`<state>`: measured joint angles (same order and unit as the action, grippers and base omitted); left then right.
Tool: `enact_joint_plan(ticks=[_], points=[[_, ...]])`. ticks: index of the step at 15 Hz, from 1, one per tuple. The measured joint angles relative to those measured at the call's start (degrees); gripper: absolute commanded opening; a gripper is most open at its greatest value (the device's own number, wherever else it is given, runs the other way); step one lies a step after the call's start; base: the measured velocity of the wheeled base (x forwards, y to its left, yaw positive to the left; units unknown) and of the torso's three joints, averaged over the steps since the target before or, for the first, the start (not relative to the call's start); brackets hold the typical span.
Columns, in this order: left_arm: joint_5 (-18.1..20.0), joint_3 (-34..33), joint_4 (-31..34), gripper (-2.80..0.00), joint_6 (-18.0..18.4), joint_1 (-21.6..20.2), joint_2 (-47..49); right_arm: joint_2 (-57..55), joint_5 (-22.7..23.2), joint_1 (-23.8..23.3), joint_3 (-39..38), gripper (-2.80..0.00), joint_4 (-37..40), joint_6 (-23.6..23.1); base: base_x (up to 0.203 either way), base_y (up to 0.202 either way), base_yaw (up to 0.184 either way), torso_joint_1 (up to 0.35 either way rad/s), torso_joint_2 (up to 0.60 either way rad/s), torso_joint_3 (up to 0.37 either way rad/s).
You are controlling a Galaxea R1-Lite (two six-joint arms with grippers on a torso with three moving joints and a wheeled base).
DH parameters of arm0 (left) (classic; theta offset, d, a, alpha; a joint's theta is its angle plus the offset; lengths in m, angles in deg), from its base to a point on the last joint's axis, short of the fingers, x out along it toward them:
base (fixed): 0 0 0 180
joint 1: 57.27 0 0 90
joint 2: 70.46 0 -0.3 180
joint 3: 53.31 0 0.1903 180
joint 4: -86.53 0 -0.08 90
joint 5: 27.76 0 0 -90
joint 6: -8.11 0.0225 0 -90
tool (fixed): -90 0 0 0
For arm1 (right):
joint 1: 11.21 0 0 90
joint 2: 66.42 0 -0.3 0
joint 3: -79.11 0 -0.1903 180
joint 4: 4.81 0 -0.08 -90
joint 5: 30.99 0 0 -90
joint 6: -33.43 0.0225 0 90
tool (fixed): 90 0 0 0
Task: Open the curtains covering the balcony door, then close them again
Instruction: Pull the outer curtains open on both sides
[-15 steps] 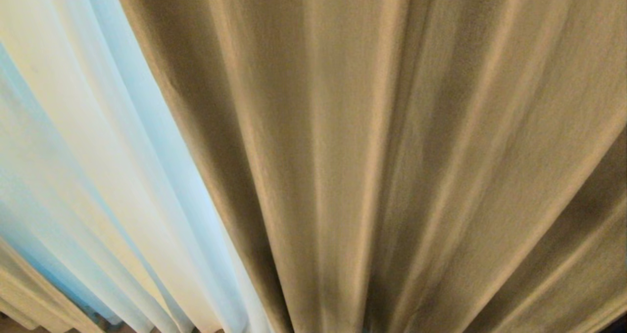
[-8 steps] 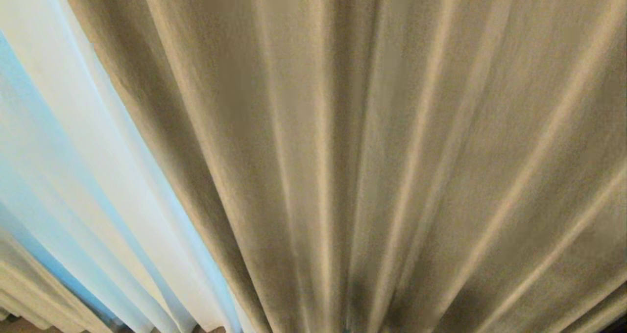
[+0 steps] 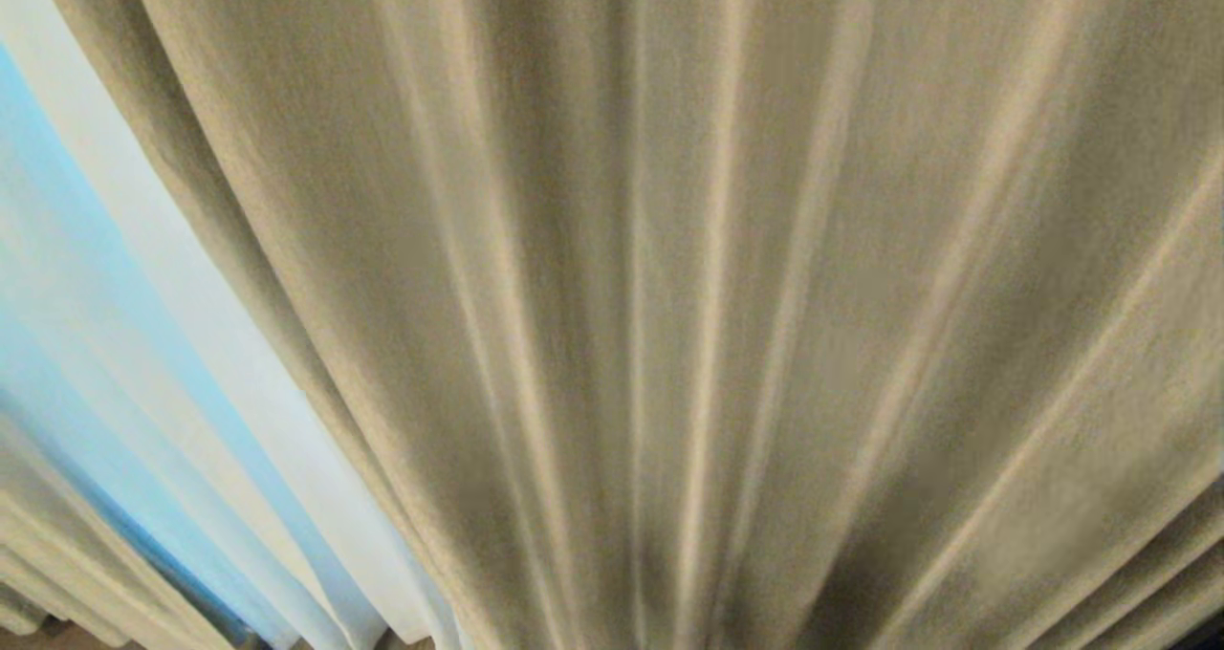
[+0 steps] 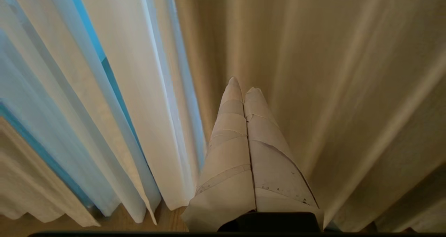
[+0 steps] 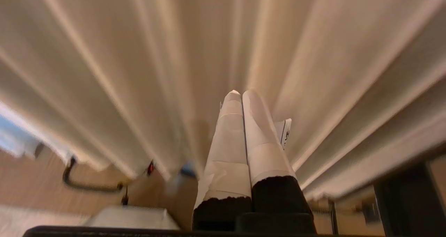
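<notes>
Wooden floor (image 4: 167,219), light brown, is seen in a narrow strip at the base of the scene. Cool blue daylight (image 3: 38,249) is admitted at the left; a dark cable (image 5: 87,186) is laid on the floor.

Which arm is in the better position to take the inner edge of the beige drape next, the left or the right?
Probably the left. The left gripper, shut, points near where the beige drape meets the sheer panel. The right gripper, also shut, faces only beige folds, with no edge close.
</notes>
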<state>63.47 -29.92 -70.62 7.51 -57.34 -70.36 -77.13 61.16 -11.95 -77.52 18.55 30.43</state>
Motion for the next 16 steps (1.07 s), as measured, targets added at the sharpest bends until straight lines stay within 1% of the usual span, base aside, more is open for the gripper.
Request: enact_joint_plan(ticks=[2, 4, 6, 7, 16], points=[[0.0, 0.0, 0.0, -2.8, 0.0, 0.0, 0.0, 4.7, 0.0, 0.3, 0.0, -2.8, 0.1, -0.3, 0.0, 0.0, 0.0, 0.0, 0.0, 0.0], [0.0, 0.0, 0.0, -2.8, -0.1, 0.0, 0.0, 8.0, -0.1, 0.5, 0.0, -2.8, 0.3, -1.5, 0.0, 0.0, 0.0, 0.0, 0.0, 0.0], [0.0, 0.0, 0.0, -2.8, -0.1, 0.0, 0.0, 9.7, -0.1, 0.6, 0.0, -2.8, 0.3, -4.0, 0.0, 0.0, 0.0, 0.0, 0.0, 0.0], [0.0, 0.0, 0.0, -2.8, -0.1, 0.0, 0.0, 10.1, -0.1, 0.6, 0.0, -2.8, 0.3, -4.5, 0.0, 0.0, 0.0, 0.0, 0.0, 0.0], [0.0, 0.0, 0.0, -2.8, -0.1, 0.0, 0.0, 10.7, 0.4, 0.6, 0.0, -2.8, 0.3, -4.1, 0.0, 0.0, 0.0, 0.0, 0.0, 0.0]])
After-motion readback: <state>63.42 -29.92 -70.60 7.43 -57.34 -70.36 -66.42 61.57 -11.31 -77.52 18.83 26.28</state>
